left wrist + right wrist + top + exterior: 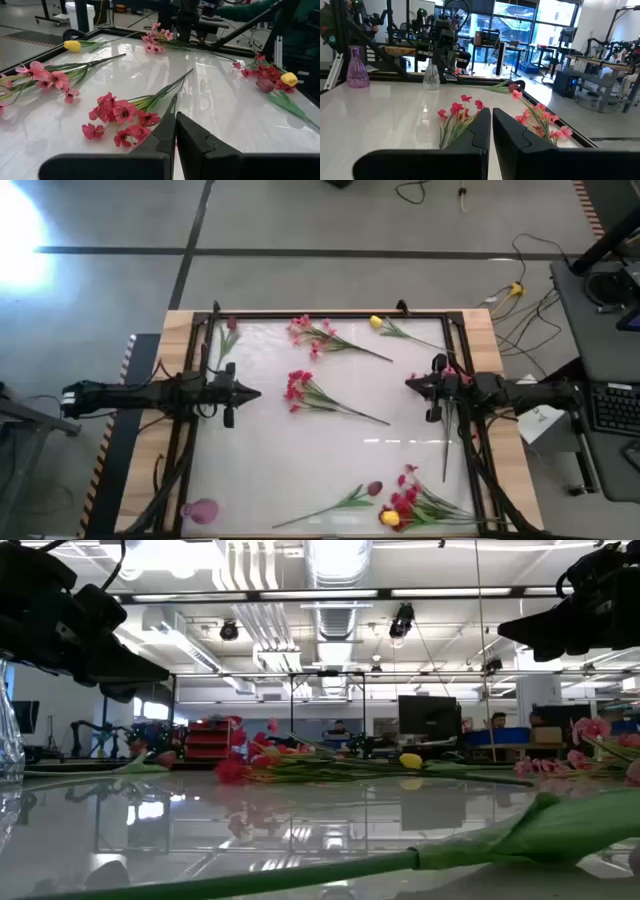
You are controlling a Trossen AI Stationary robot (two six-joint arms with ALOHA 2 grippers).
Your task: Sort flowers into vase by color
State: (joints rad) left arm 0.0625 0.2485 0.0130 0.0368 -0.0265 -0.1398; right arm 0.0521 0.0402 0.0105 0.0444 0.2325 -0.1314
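Both grippers are shut and hover above the white table, touching nothing. My left gripper (255, 392) (176, 120) points toward the table's right, just left of a red blossom spray (298, 390) (117, 117) lying flat mid-table. My right gripper (408, 383) (491, 114) faces it from the right side. A pink spray (315, 335) and a yellow tulip (376, 322) lie near the far edge, and a reddish bud (232, 325) lies at far left. A dark red bud (373, 489) and a red cluster with a yellow tulip (403, 505) lie by the near edge.
A pink vase (200, 510) (357, 67) stands at the near left corner. A clear glass vase (431, 75) stands on the left side, below the left arm. A black frame (330, 314) borders the table. Another pink spray (160, 37) lies under the right arm.
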